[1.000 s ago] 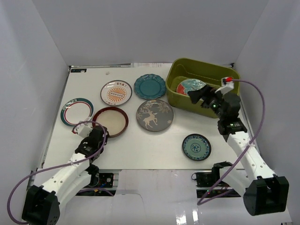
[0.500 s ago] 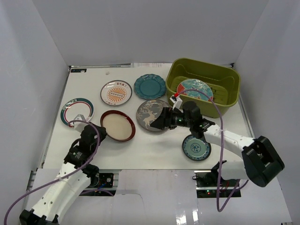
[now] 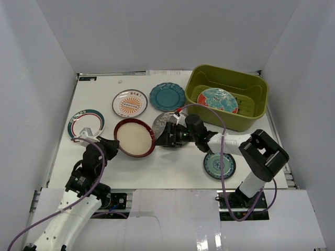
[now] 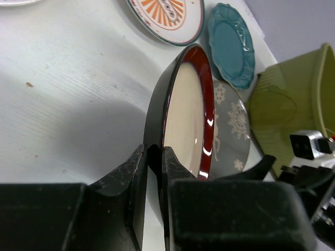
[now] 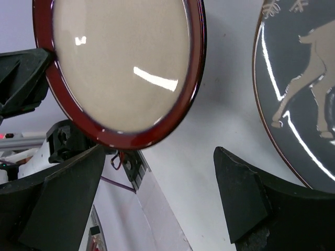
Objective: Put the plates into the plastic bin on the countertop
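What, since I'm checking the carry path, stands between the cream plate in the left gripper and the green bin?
The open right gripper and its arm lie across the direct line from the cream plate to the bin, over the grey deer plate. Nothing else visible does.

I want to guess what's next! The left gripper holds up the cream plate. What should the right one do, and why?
Probably the right gripper should ease forward to the plate: its open jaws face the free rim, the left gripper pinches the other rim, and the bin is nearer it.
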Robot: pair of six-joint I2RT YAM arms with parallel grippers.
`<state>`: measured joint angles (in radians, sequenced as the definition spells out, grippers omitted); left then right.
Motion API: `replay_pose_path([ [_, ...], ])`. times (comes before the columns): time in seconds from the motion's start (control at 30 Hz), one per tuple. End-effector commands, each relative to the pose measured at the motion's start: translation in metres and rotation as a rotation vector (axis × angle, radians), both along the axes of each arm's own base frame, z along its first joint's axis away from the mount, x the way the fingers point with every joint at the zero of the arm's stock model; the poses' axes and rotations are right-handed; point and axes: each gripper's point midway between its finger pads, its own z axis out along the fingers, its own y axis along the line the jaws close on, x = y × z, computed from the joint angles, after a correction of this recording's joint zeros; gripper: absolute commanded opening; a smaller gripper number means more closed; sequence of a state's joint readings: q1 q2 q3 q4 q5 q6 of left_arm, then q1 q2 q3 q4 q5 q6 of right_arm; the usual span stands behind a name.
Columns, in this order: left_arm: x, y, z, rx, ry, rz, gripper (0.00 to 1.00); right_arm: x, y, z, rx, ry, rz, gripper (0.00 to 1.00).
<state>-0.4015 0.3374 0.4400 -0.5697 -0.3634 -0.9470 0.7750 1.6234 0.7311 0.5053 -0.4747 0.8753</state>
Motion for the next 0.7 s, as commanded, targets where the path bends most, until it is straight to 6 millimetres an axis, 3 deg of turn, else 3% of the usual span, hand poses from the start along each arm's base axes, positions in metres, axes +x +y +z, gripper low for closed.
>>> replay_pose_path([
  [0.0, 0.004, -0.021, 0.087, -0.177, -0.235, -0.077, 0.0, 0.015, 0.02, 0.034, 0.097, -0.057, -0.018, 0.9],
  [0.13, 0.001, -0.037, 0.099, -0.22, -0.27, -0.162, 0.0, 0.022, 0.026, 0.033, 0.102, -0.061, -0.024, 0.91],
  [0.23, 0.001, -0.047, 0.105, -0.247, -0.293, -0.212, 0.0, 0.026, 0.026, 0.032, 0.1, -0.059, -0.032, 0.99],
  [0.37, 0.002, -0.052, 0.112, -0.258, -0.3, -0.233, 0.0, 0.036, 0.015, 0.039, 0.104, -0.089, -0.084, 0.72],
  [0.43, 0.003, -0.053, 0.116, -0.261, -0.314, -0.242, 0.0, 0.038, 0.006, 0.041, 0.107, -0.095, -0.109, 0.31],
  [0.5, 0.005, -0.055, 0.115, -0.269, -0.311, -0.245, 0.0, 0.045, -0.002, 0.043, 0.106, -0.103, -0.143, 0.27],
  [0.53, 0.005, -0.058, 0.117, -0.276, -0.319, -0.259, 0.0, 0.045, -0.005, 0.048, 0.113, -0.112, -0.147, 0.1],
  [0.6, 0.006, -0.062, 0.117, -0.273, -0.321, -0.28, 0.0, 0.052, -0.014, 0.054, 0.127, -0.123, -0.168, 0.08],
  [0.63, 0.008, -0.064, 0.118, -0.266, -0.333, -0.293, 0.0, 0.055, -0.02, 0.067, 0.152, -0.15, -0.183, 0.08],
  [0.67, 0.008, -0.068, 0.115, -0.241, -0.329, -0.322, 0.12, 0.065, -0.03, 0.075, 0.159, -0.178, -0.213, 0.08],
])
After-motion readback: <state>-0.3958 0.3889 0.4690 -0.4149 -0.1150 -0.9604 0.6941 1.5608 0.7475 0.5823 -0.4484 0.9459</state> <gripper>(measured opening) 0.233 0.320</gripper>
